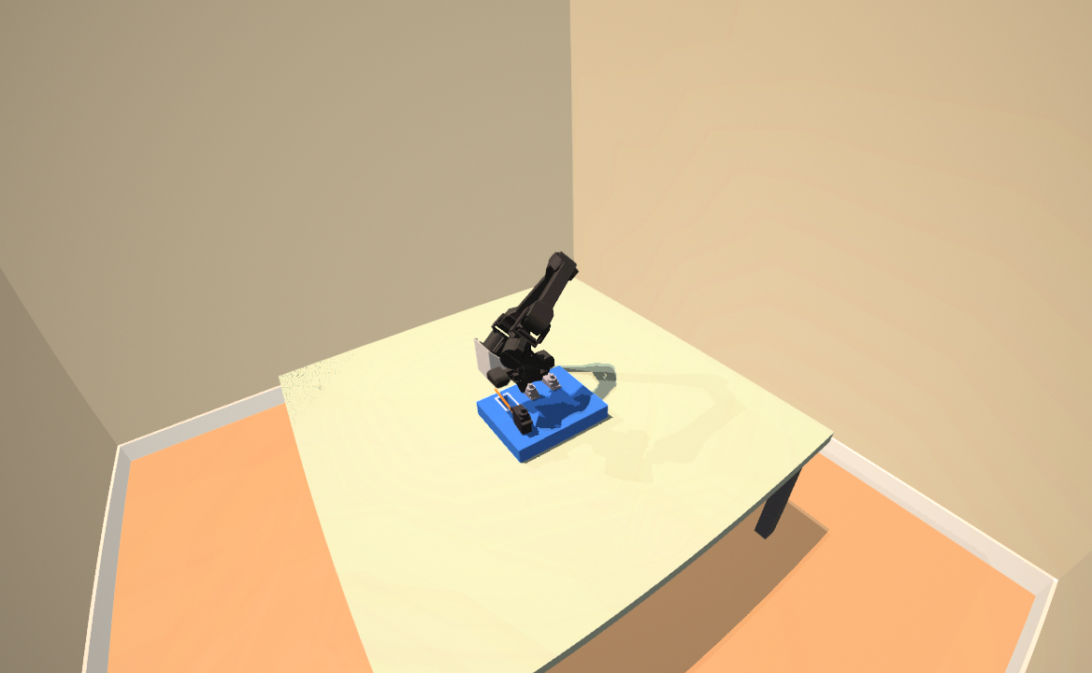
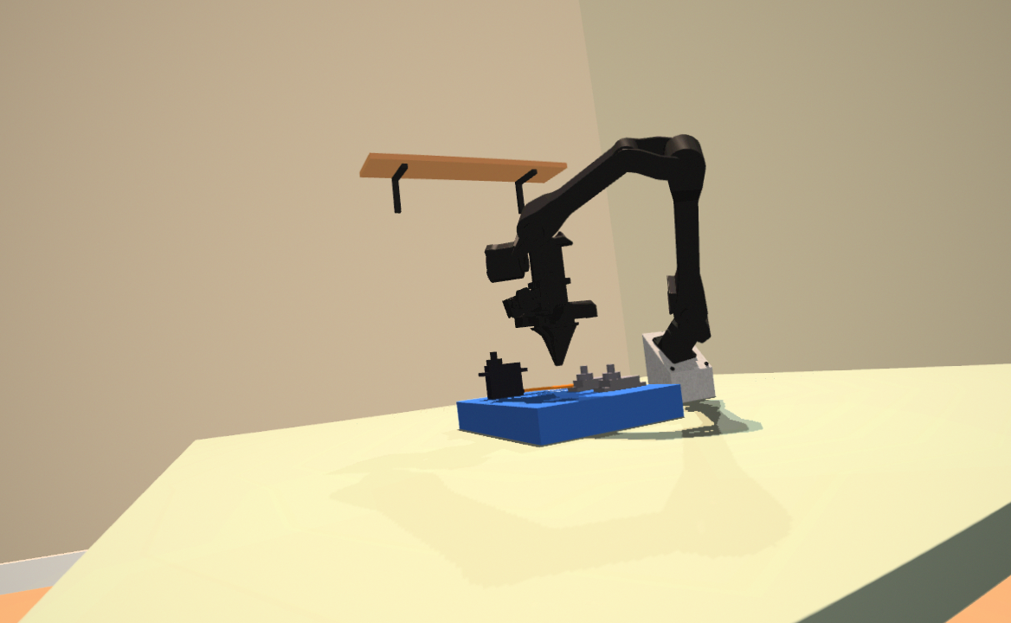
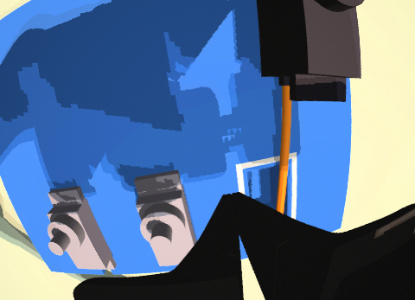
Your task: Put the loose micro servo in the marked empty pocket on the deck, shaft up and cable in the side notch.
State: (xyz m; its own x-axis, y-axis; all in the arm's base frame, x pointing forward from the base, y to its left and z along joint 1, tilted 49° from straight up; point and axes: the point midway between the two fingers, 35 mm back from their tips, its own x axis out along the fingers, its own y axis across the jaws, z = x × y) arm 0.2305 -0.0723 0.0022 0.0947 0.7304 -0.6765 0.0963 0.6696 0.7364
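The black, box-shaped micro servo (image 1: 522,418) (image 2: 504,379) (image 3: 309,36) stands upright on the blue rectangular deck (image 1: 521,449) (image 2: 609,414) (image 3: 322,127), outside the white-outlined pocket (image 1: 502,403) (image 3: 295,183), presumably to leave its body graspable. Its orange cable (image 1: 502,400) (image 2: 550,387) (image 3: 284,131) crosses the pocket. The fingers (image 2: 558,362) are fully closed, empty, above the deck.

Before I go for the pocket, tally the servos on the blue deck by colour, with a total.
Black servo, standing on the deck: 1
Grey servos, seated in the deck: 2
Total: 3
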